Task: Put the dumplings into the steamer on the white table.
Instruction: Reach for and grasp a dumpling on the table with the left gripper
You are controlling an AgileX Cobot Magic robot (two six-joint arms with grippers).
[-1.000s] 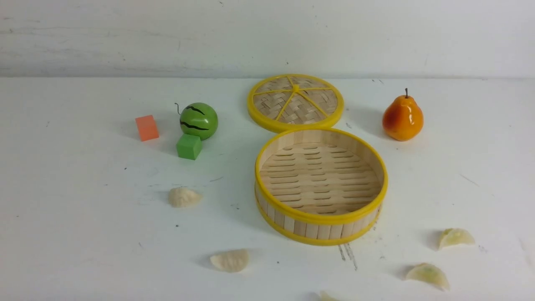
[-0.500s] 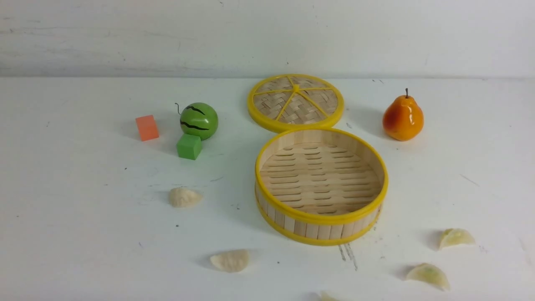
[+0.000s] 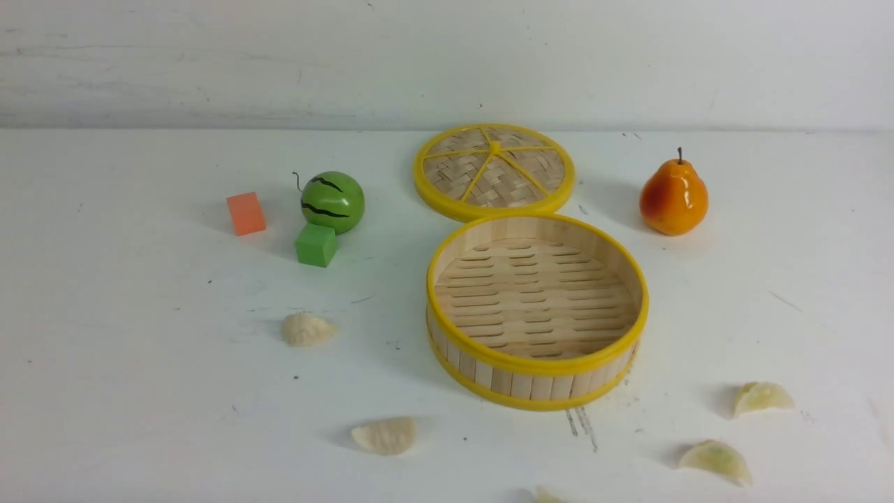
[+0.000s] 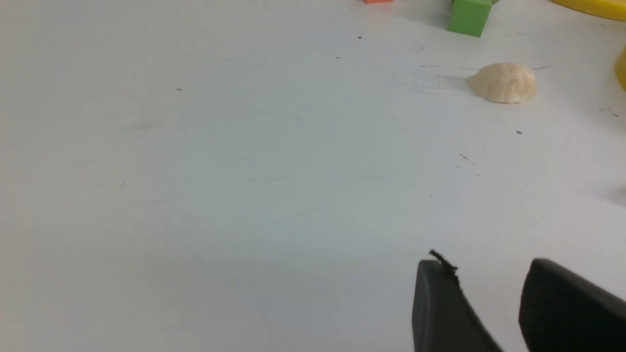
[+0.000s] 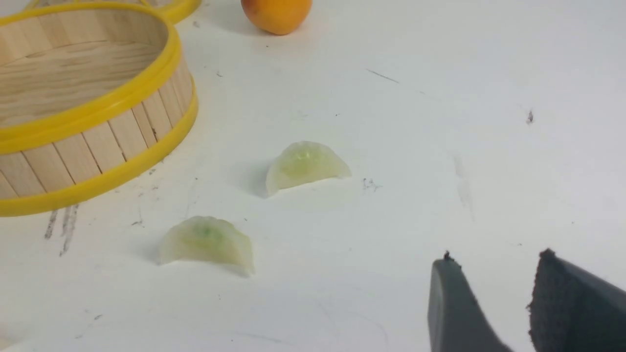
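Toward the far edge of the worktop [image 3: 105,391]: a woven lid [image 3: 494,171] mid-way, a pear [image 3: 673,199] rightward, and a striped green ball [image 3: 332,202], green cube [image 3: 316,244] and orange cube [image 3: 245,214] leftward.

You will see the left gripper [image 4: 489,274] as two matte black, wedge-shaped fingers [image 4: 435,308]. One tip carries a small frayed tag. The right gripper [image 5: 494,266] shows two dark grey tapered fingers [image 5: 450,313], one of them with a rough, ragged pad edge.
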